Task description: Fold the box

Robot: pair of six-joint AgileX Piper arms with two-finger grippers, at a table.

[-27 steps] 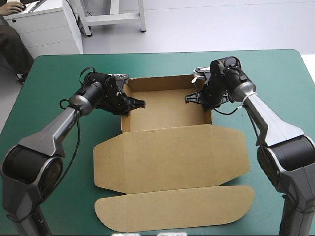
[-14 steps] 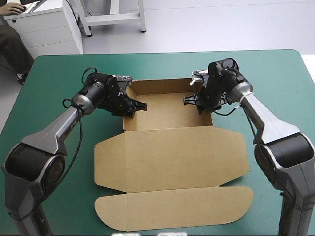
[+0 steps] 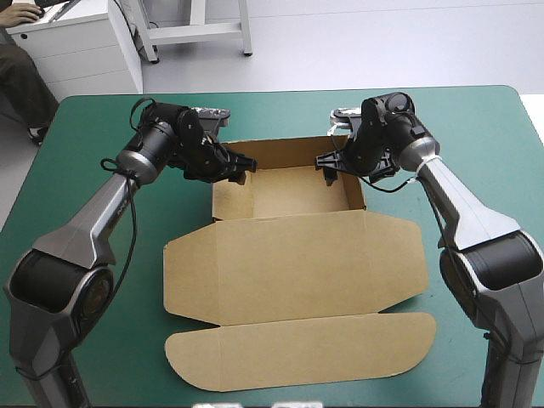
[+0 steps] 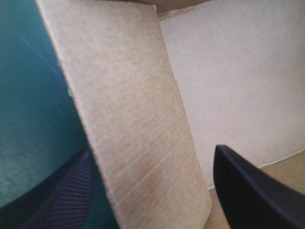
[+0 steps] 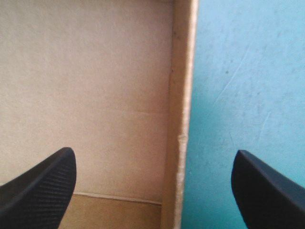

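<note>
The brown box [image 3: 289, 255] lies mid-table as an open tray with raised walls at the back and its lid flat toward the front. My left gripper [image 3: 236, 163] hovers at the tray's left wall and is open. In the left wrist view that wall [image 4: 133, 119] stands between the spread fingers of my left gripper [image 4: 152, 152], touching neither. My right gripper [image 3: 330, 161] is at the tray's right wall, also open. The right wrist view shows the wall's top edge [image 5: 181, 119] running between the wide-apart fingers of my right gripper [image 5: 153, 151], with the tray floor [image 5: 86, 86] on one side.
The lid's rounded flap [image 3: 297, 357] reaches close to the table's front edge. Bare teal-green cover [image 3: 76, 195] stretches left and right of the box and behind the tray's far wall [image 3: 280, 146].
Both grippers have gone from shut on the tray's side walls to open, letting the walls go. Both moved slightly toward the far edge.
</note>
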